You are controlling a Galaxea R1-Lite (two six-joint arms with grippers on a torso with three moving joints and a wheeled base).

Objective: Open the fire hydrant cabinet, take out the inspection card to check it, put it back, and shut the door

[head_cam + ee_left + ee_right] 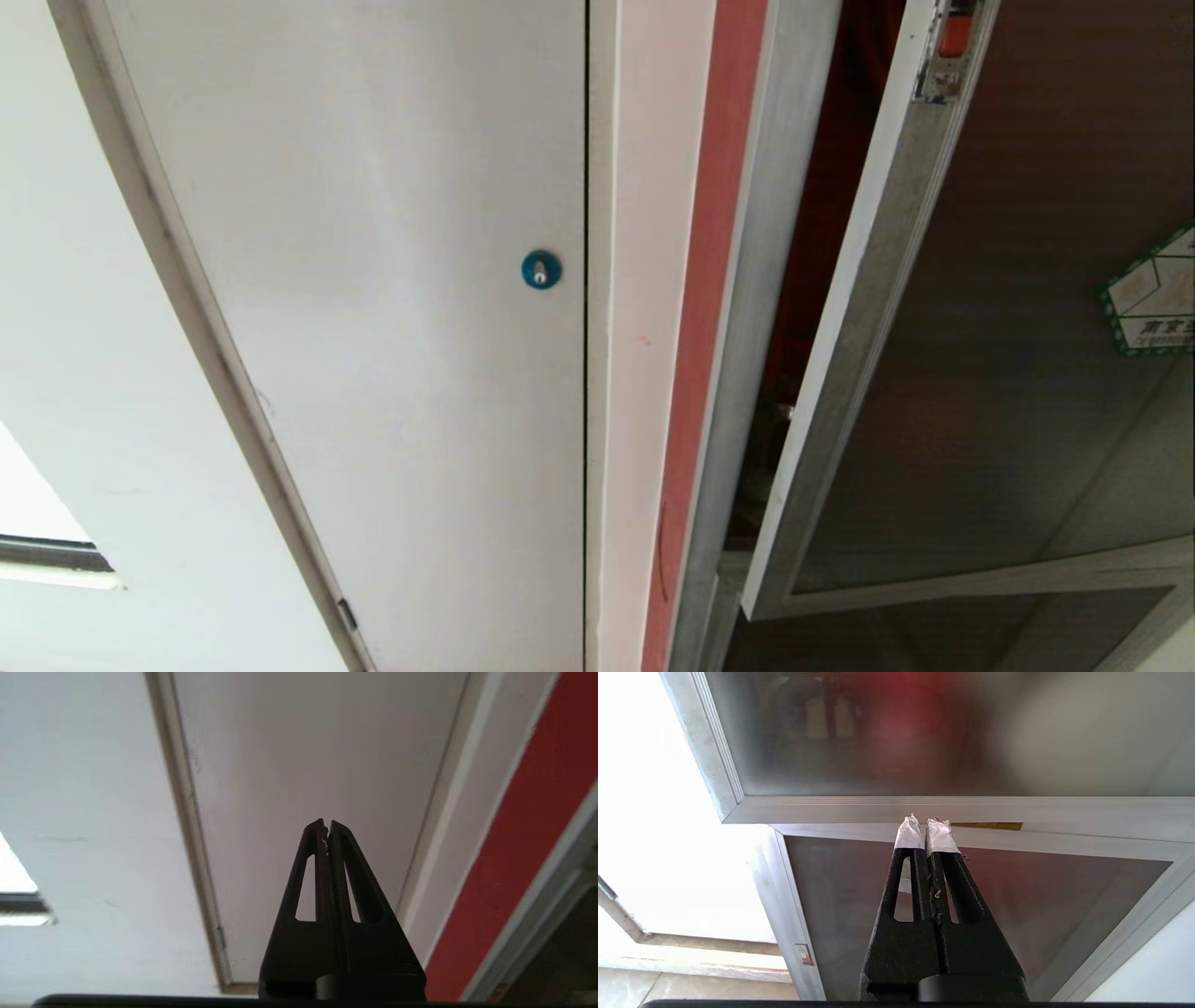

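Right wrist view: right hand [925, 826] closed, empty, seemingly just short of ajar door [924, 807] bottom rail.

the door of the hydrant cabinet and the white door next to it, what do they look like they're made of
The door: its frame looks like brushed silver aluminium, with fine ribbed lines along the profile; the panel is dark tinted glass or plastic, since a red blur shows through it. The white door: smooth matt painted surface, probably metal or wood; the look leaves it open.
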